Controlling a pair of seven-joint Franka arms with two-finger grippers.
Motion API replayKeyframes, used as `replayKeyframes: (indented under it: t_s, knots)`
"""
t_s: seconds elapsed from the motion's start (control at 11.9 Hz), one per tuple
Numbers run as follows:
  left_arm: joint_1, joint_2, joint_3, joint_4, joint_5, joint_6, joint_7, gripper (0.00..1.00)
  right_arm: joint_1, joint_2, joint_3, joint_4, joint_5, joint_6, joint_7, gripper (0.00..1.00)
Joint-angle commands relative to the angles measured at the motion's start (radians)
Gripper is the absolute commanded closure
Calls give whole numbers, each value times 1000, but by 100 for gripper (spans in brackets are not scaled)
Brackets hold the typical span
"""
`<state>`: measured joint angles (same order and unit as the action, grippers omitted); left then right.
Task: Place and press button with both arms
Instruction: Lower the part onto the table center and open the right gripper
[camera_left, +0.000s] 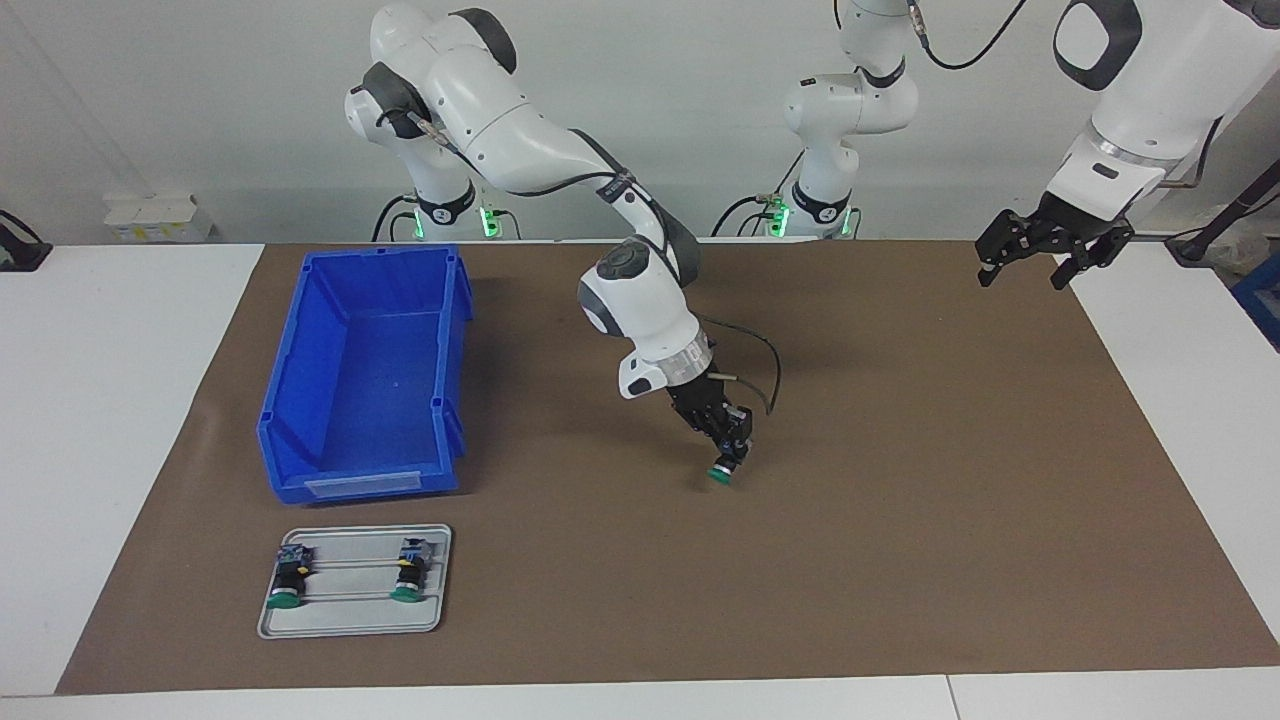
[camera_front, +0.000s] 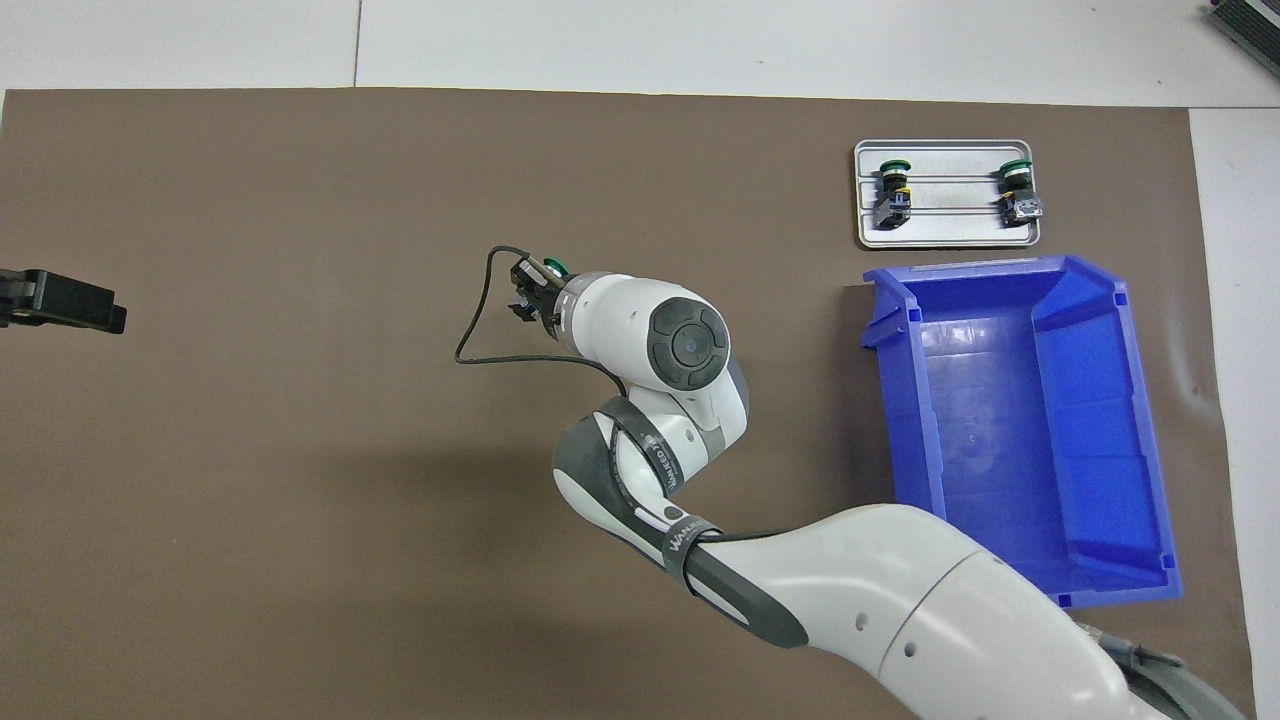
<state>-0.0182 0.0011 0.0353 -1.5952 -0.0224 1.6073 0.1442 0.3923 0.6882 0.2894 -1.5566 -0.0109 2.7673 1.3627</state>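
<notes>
**Right gripper holds the button low over the mat's middle**

In the overhead view the right arm's own wrist covers most of the right gripper (camera_front: 535, 290), so only a sliver of green cap shows at its tip, just left of centre in the frame. The left gripper (camera_front: 62, 300) is cut off by the left edge there, with only its dark end showing. The button's cap hangs a little above the mat without touching it.

The button (camera_left: 722, 472) sits in the lower middle of the facing frame, clenched between the right gripper's (camera_left: 733, 450) fingers. Its round flat green cap points sideways, toward the facing camera, with the dark body running up into the jaws; the rear block is hidden by the fingers.

The left gripper (camera_left: 1035, 255) hangs at the upper right of the facing frame over the mat's edge, its fingers spread apart and holding nothing; that arm waits.

A blue bin (camera_left: 300, 400) stands at the left of the facing frame, with nothing visible inside. Just below it in the frame lies a grey tray (camera_left: 350, 625) carrying two more green-capped switches (camera_left: 287, 585), one at each end, lying on their sides with caps toward the frame's bottom. Bin and tray are well apart from the held button, with open mat between them
</notes>
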Motion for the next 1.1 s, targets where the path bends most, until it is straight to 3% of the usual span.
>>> replayKeyframes:
  t_s: [0.0, 0.17, 0.42, 0.59, 1.01]
  knots:
    - [4, -26, -6, -31, 18, 28, 12, 0, 49, -13, -102, -11, -26, 6, 134, 100]
    - [3, -26, -8, -29, 16, 33, 35, 0, 123, -21, -209, -1, -34, -56, 228, 100]
    - [3, -26, -8, -31, 16, 33, 113, 0, 241, -23, -335, 87, -50, -258, 373, 100]
    - [6, -26, -8, -29, 15, 29, 159, 0, 260, -24, -346, 118, -101, -356, 453, 100]
    - [1, -21, -8, -25, 13, 36, 201, 0, 304, -35, -346, 124, -130, -460, 624, 100]
